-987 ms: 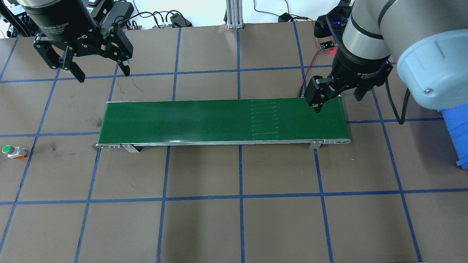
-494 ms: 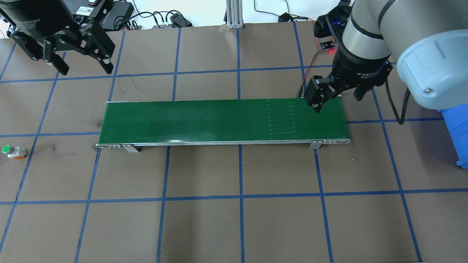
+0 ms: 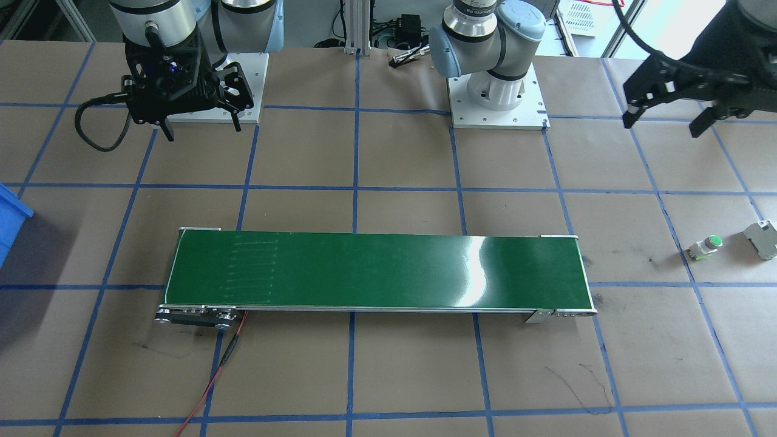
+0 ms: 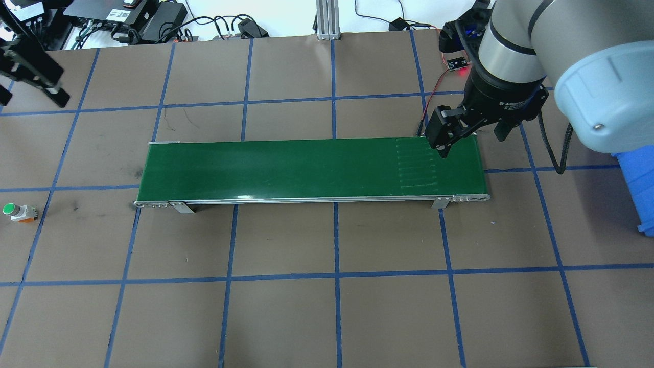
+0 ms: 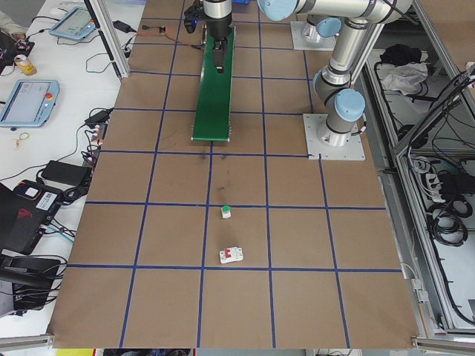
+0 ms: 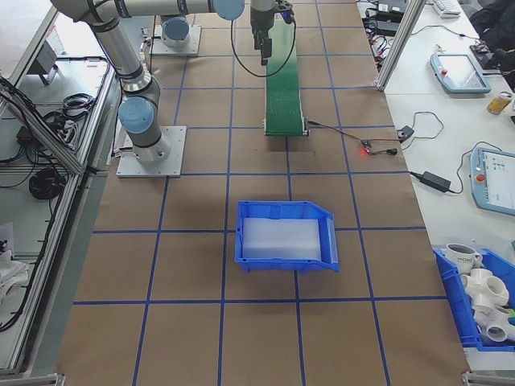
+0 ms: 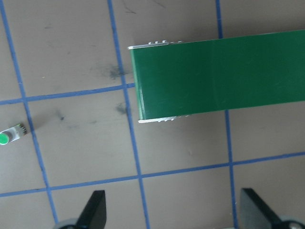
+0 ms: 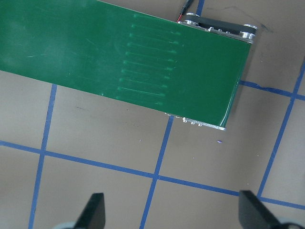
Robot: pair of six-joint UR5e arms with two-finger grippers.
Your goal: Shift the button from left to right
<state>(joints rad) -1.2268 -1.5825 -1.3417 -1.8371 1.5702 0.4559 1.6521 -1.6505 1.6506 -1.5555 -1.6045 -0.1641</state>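
Button: I see the button (image 4: 13,210) standing upright on the brown desk (image 4: 327,306), well off the left end of the green belt (image 4: 306,167), green cap pointing up; nothing touches it.

Grey part: in the front-facing view a grey blocky part (image 3: 762,239) sits just beside the button (image 3: 705,246), on the side away from the belt (image 3: 376,273). In the left-side view a small white piece with a red patch (image 5: 232,255) lies near the button (image 5: 225,212); I take it for the same part, though I cannot be sure.

Left gripper: my left gripper (image 3: 668,115) hangs above the desk near its far left corner, well apart from the button. Its jaws stand wide and hold nothing; the left wrist view shows both fingertips (image 7: 95,210) spread at the lower edge, with the button (image 7: 9,135) at the frame's left edge.

Right gripper: my right gripper (image 4: 472,138) sits over the right end of the belt, jaws spread wide and empty; its wrist view shows the belt end (image 8: 143,62) below.

Blue bin: a blue bin (image 6: 286,236) stands on the desk beyond the belt's right end.
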